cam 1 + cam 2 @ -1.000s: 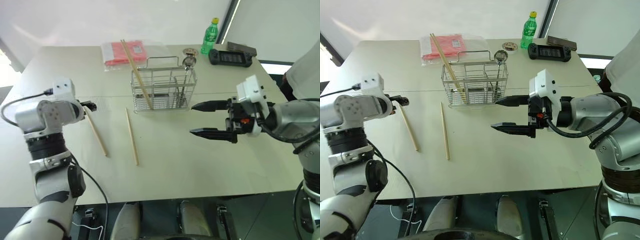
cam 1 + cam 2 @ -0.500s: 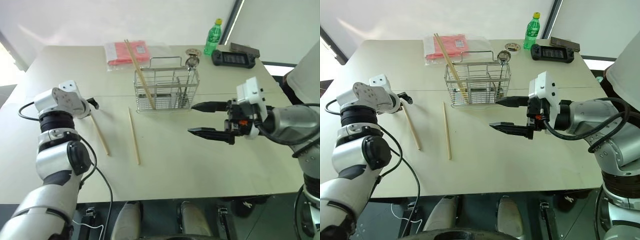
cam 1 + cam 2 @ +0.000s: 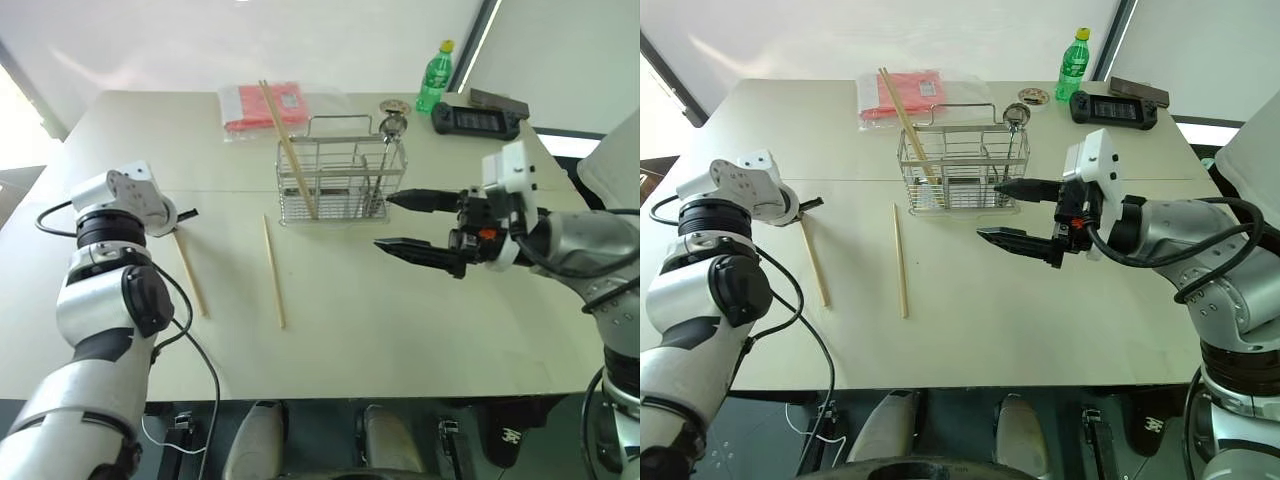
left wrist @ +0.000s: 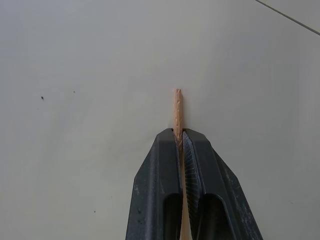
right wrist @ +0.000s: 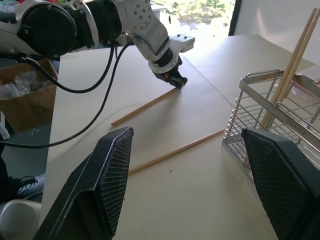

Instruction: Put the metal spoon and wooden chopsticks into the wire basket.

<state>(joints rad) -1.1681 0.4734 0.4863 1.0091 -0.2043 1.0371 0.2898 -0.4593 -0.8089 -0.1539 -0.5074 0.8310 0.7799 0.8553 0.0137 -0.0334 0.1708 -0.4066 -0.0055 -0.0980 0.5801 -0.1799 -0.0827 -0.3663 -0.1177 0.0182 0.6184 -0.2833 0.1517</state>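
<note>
A: Wood, pale tan, long and thin: chopstick (image 3: 187,271) lying on the cream counter (image 3: 330,340), far end pinched between the pressed-together fingers of the left claw (image 4: 179,137). Likely light, stiff, prone to pivot when taken so near the tip; a hold nearer mid-length judged steadier.

B: Count of wooden chopsticks: four. One pinched as above, a second chopstick (image 3: 273,270) loose on the counter just beside it, two more chopsticks (image 3: 291,152) leaning upright in the silver wire-grid basket (image 3: 342,182).

A: Small shiny metal spoon (image 3: 386,150): one, standing in the basket's right end, bowl up. Smooth, probably slippery.

B: Right claw (image 3: 405,222): spread wide, empty, hovering just right of the basket.
</note>
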